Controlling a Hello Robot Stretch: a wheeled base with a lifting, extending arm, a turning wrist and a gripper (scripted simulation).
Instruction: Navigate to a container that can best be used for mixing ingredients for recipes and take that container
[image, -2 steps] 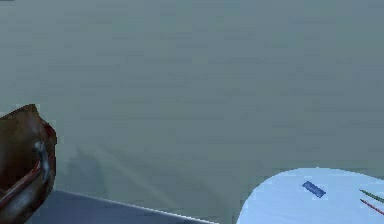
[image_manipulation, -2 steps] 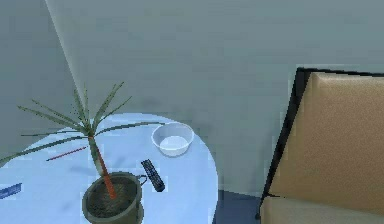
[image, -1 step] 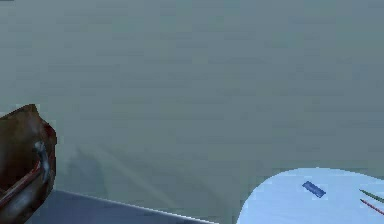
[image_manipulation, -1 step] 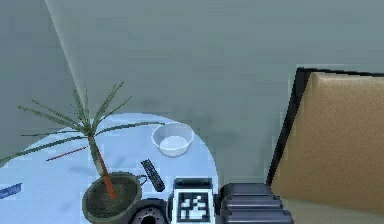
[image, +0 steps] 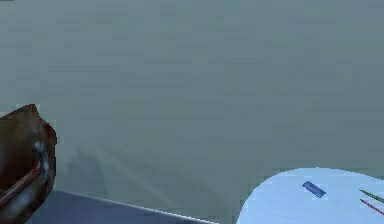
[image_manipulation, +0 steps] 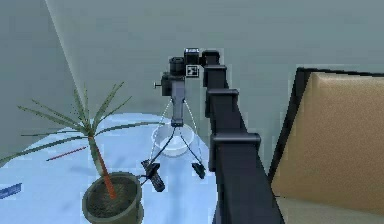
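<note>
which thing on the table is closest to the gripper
The clear glass bowl, right at the far end of the gripper. The potted plant stands lower left of it, and the red pencil lies farther left.

Plant (image_manipulation: 112, 199) on table (image_manipulation: 45, 175), chair (image_manipulation: 335, 130) right

arm (image_manipulation: 232, 130) matt dark | tabletop (image_manipulation: 55, 175) smooth white | chair cushion (image_manipulation: 335, 130) matt tan

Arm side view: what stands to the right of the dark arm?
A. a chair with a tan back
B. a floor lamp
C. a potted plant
A: the chair with its tan back and dark frame rises right of the arm; the potted plant stands left of it.
</note>
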